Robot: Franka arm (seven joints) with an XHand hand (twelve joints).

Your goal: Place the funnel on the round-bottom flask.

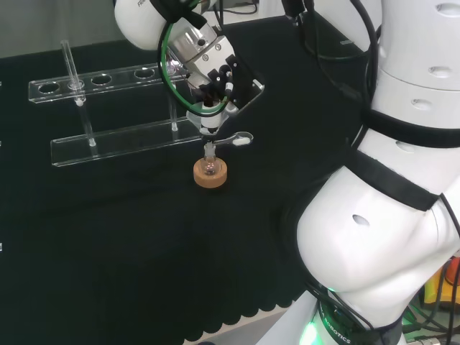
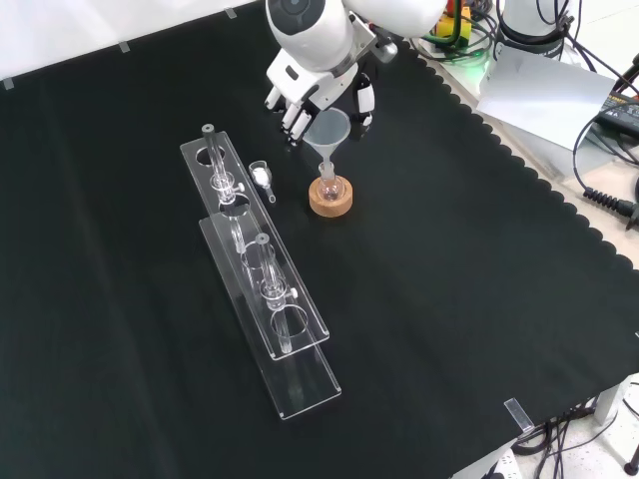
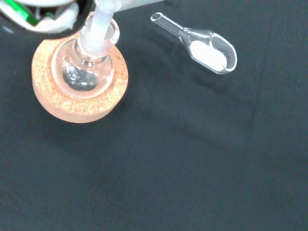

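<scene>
Translucent white plastic funnel (image 2: 327, 131) stands upright, stem inside the neck of the clear glass round-bottom flask (image 2: 329, 187) on its cork ring stand (image 2: 330, 199); robot hand (image 2: 318, 92) curls around the funnel's cone. Beside it, a glass scoop (image 3: 208, 46) holds white powder.

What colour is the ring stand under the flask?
Light tan cork, clearest in the wrist view.

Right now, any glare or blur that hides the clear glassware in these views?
Wrist view: the white funnel stem is blurred close to the lens, while the small round-bottom glass flask on its cork ring stand and the clear glass scoop with white powder are sharp. Head view: the clear plastic test-tube rack shows faint edge highlights. Front view: even light, with the black and white hand plain.
</scene>
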